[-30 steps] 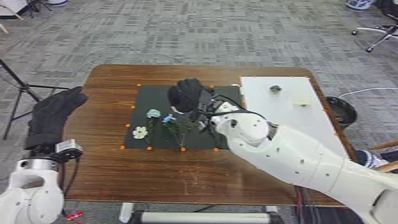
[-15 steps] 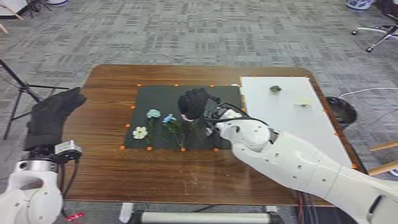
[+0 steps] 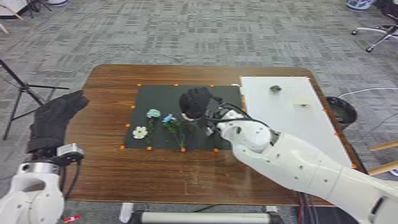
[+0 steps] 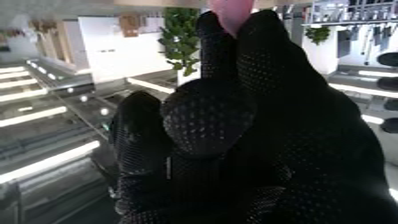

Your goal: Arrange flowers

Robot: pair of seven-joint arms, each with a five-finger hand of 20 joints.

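Observation:
My right hand (image 3: 194,101) is over the upper middle of the black mat (image 3: 155,95) in the head view. In the right wrist view, the right hand (image 4: 209,117) has curled fingers, with a pink flower (image 4: 233,14) pinched at their tips; its stem is hidden by the glove. On the mat's left part lie a pale blue flower (image 3: 154,113), a blue flower (image 3: 170,118) and a white flower (image 3: 139,132), with green stems beside them. My left hand (image 3: 55,117) is held off the table's left edge, fingers straight.
A white board (image 3: 289,120) covers the table's right side, bearing a small dark object (image 3: 275,89) and a pale yellowish patch (image 3: 302,101). A black bin (image 3: 343,111) stands beyond the right edge. Brown wood (image 3: 178,175) lies nearer than the mat.
Compared with a second ago, my right hand has come a little nearer and rightward over the mat and has turned slightly. Over the last half second it has barely moved.

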